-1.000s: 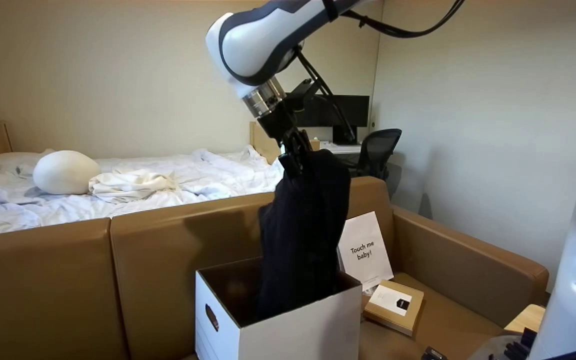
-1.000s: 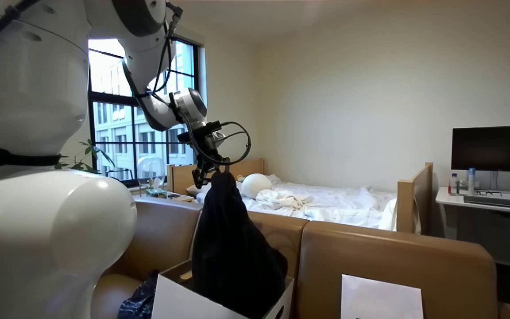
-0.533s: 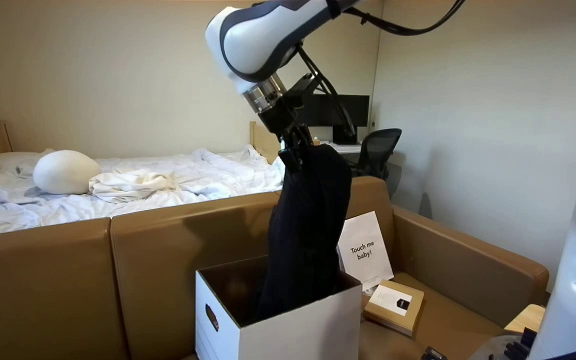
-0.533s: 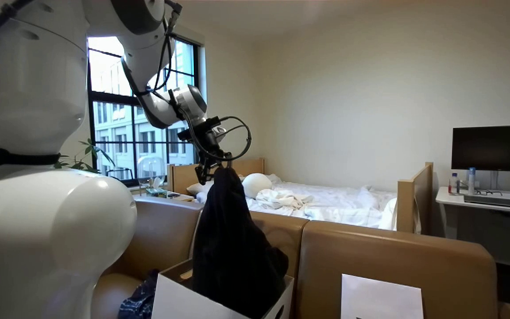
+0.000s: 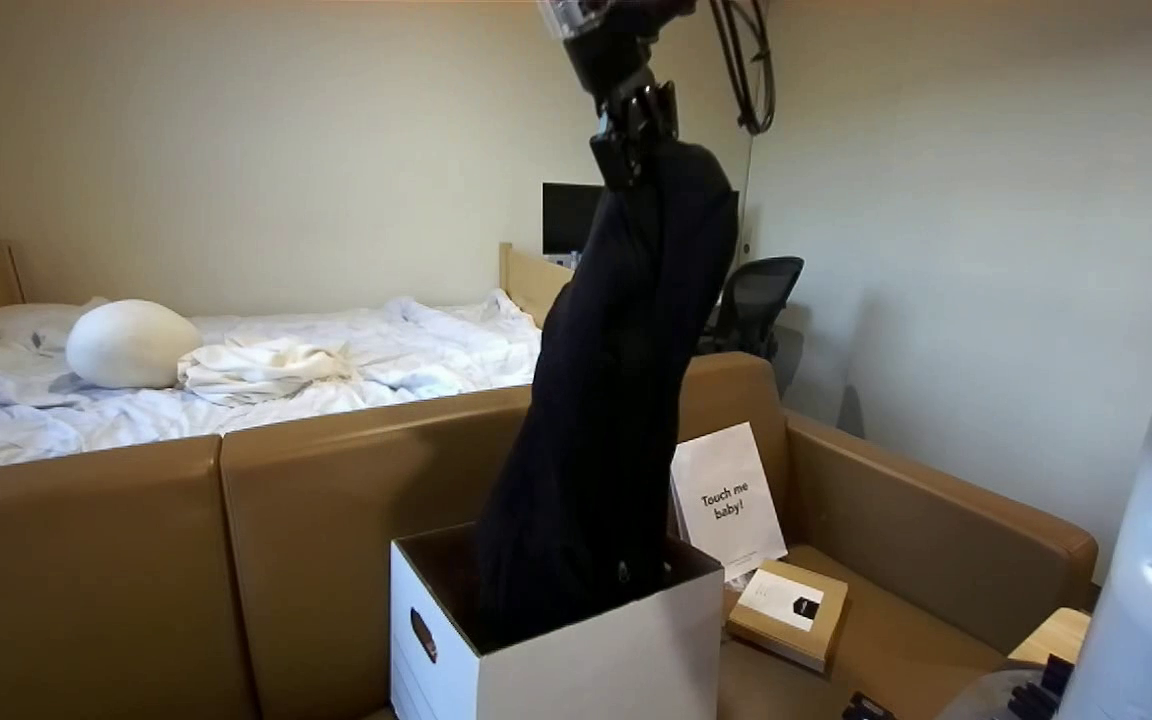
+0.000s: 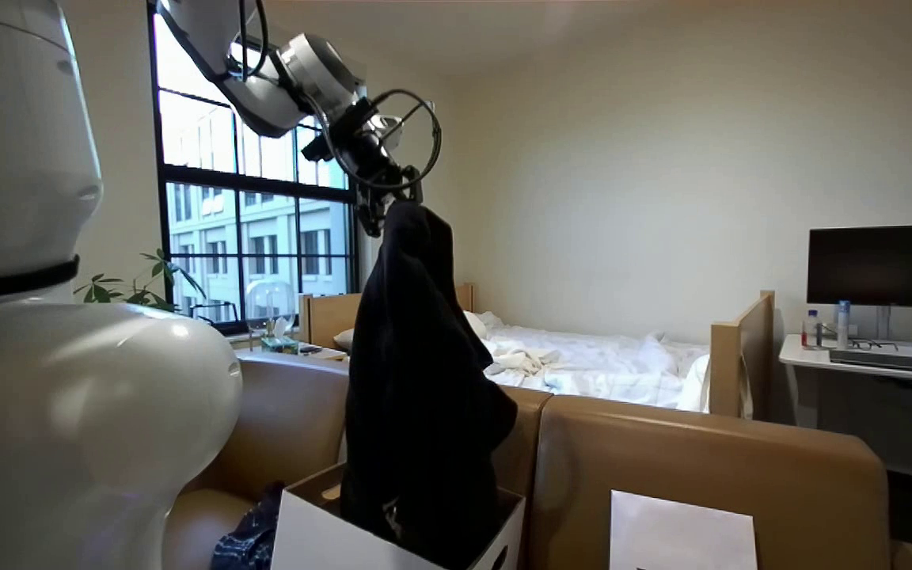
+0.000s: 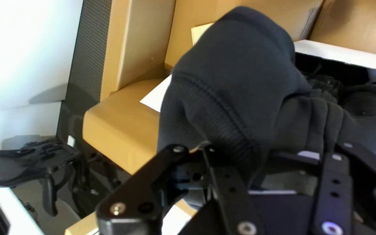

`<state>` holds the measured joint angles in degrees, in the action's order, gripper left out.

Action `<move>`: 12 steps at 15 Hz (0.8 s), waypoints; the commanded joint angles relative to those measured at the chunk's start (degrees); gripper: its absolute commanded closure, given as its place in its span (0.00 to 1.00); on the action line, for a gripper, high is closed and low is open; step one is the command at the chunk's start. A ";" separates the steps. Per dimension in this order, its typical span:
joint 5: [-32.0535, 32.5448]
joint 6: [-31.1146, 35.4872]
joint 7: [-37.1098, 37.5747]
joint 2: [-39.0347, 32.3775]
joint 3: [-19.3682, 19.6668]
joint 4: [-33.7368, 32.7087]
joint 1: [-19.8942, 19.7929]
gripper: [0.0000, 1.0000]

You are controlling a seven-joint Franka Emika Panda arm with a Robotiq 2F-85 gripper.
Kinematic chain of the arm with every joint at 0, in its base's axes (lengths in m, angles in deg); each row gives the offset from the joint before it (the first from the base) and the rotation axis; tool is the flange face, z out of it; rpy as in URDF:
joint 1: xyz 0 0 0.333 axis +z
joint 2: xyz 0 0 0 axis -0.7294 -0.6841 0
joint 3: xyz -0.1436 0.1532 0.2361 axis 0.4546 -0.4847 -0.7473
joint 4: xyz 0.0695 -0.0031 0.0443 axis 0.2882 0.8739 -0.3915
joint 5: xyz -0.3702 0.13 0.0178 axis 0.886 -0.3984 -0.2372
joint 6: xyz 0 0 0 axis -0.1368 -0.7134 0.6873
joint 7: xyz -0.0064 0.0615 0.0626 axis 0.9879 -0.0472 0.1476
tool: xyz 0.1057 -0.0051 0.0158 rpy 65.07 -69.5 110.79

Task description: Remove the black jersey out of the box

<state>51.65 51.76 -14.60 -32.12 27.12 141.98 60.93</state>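
Note:
The black jersey [image 5: 606, 420] hangs long and bunched from my gripper [image 5: 648, 160], its lower part inside the open white box [image 5: 596, 660]. In an exterior view the gripper [image 6: 391, 214] stands high above the box [image 6: 337, 538], with the jersey [image 6: 424, 356] hanging below it. In the wrist view the gripper is shut on the jersey [image 7: 237, 75] near a ribbed edge; the cloth covers the fingertips. The box rim [image 7: 348, 54] shows at the upper right there. The jersey's lower end inside the box is hidden by the front wall.
The box stands on a brown sofa [image 5: 366, 500] with a high backrest. Beside it are a white printed sheet [image 5: 729, 500] and a flat cardboard package [image 5: 791, 615]. A dark patterned cloth [image 6: 250, 534] lies beside the box. A bed [image 5: 416, 350] stands behind.
My gripper has risen a long way with the jersey in it. More of the jersey is drawn up above the box rim, and a metallic detail now shows near its lower part.

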 commanded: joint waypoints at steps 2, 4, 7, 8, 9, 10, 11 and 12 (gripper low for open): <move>-1.34 -6.58 1.71 7.86 1.29 -4.60 -5.84 1.00; -1.49 -8.46 0.68 9.25 3.94 -6.70 -9.16 1.00; -4.22 -8.81 -0.68 10.64 9.84 -8.88 -14.03 1.00; -5.67 -8.43 -1.15 10.72 12.18 -9.40 -15.67 1.00; -7.11 -8.36 -1.44 10.51 14.53 -10.14 -17.39 1.00; -8.56 -8.27 -1.73 10.12 16.92 -10.93 -19.07 1.00; -9.96 -8.44 -2.02 9.56 19.32 -12.16 -20.82 1.00; -11.46 -8.44 -2.33 8.90 21.79 -13.15 -22.53 1.00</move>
<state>44.04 44.22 -14.67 -21.90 44.09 133.11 42.95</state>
